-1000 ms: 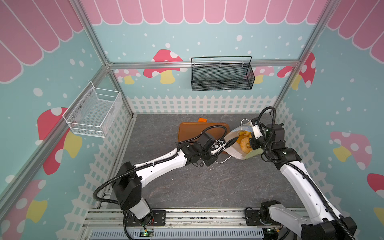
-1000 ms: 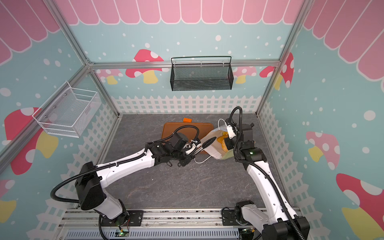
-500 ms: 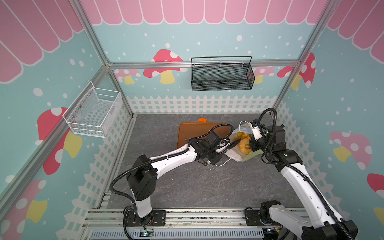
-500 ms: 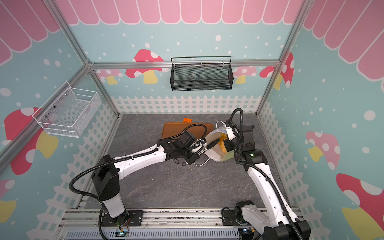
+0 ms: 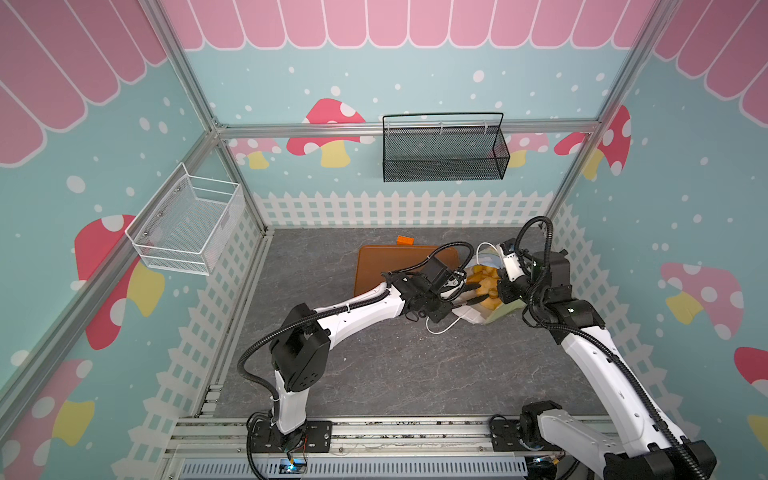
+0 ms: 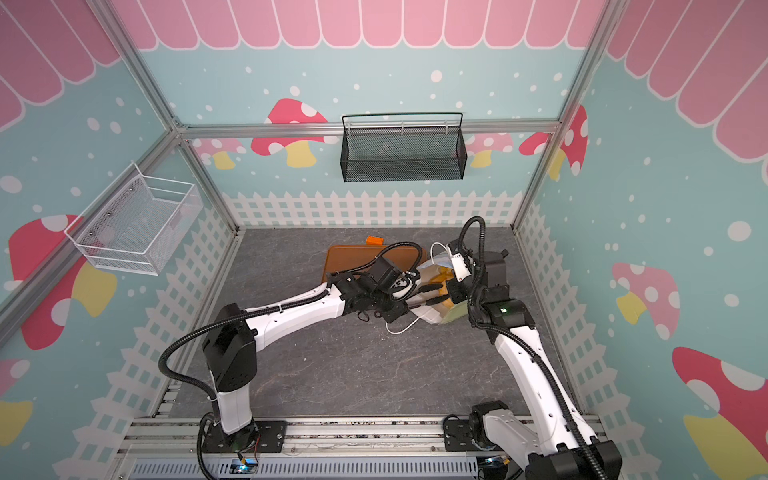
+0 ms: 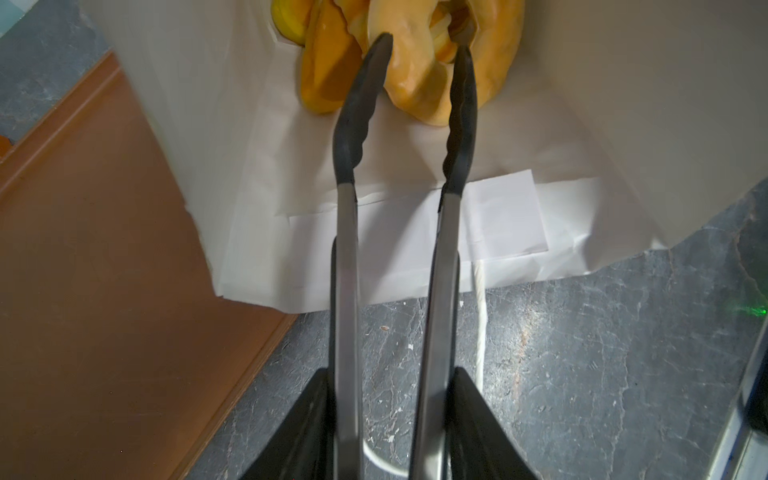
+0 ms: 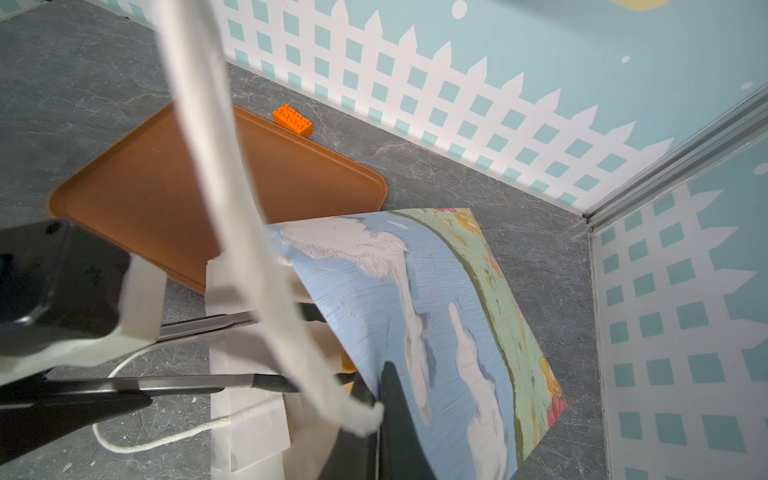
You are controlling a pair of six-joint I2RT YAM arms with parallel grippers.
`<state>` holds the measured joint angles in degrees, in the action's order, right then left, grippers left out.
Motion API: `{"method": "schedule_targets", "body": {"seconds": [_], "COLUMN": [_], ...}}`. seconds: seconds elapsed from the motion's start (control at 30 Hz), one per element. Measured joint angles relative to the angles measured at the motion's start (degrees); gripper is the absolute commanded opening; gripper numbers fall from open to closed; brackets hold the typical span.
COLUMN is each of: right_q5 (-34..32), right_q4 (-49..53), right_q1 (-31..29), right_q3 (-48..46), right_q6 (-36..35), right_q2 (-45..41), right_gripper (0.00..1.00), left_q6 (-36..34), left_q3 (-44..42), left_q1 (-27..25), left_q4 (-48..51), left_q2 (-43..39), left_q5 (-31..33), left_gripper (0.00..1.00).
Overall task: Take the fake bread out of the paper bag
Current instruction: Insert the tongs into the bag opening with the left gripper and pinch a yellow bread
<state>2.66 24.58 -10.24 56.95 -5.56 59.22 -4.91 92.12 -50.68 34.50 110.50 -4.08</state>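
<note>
The paper bag [image 5: 505, 309] [image 6: 456, 312] lies on its side at the right, its mouth facing left. My right gripper [image 5: 503, 286] [image 8: 382, 401] is shut on its upper blue cloud-print wall [image 8: 436, 311] and holds the mouth up. Golden fake bread [image 5: 484, 276] [image 6: 443, 272] [image 7: 415, 66] is piled inside. My left gripper [image 5: 452, 287] [image 6: 405, 287] [image 7: 392, 399] is part open, holding steel tongs [image 7: 345, 257]. The tongs reach into the white-lined mouth [image 7: 415, 224]. Their black tips stand apart on either side of one glossy pastry.
A flat orange-brown tray [image 5: 386, 266] [image 7: 104, 291] [image 8: 166, 187] lies just left of the bag, with an orange brick [image 5: 405, 240] [image 8: 292, 120] behind it. A white cord handle [image 5: 442, 329] trails on the floor. A black mesh basket [image 5: 444, 153] and a white wire basket [image 5: 187, 224] hang on the walls.
My left arm has pushed right, carrying the tongs into the bag's mouth, and the tongs' tips have spread apart. The right gripper has kept its hold on the bag.
</note>
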Motion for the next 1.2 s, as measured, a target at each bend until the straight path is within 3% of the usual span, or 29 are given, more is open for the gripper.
{"method": "schedule_targets", "body": {"seconds": [0.43, 1.2], "right_q5": [0.0, 0.7], "right_q4": [0.3, 0.8], "right_q1": [0.0, 0.0], "right_q3": [0.1, 1.8], "right_q6": [-0.1, -0.1], "right_q2": [0.2, 2.1], "right_gripper": [0.0, 0.0], "left_q6": [0.2, -0.2], "left_q3": [0.6, -5.5], "left_q1": [1.2, 4.1], "left_q4": [0.0, -10.9], "left_q2": [0.6, -6.0], "left_q5": [0.3, -1.0], "left_gripper": [0.36, 0.46]}}
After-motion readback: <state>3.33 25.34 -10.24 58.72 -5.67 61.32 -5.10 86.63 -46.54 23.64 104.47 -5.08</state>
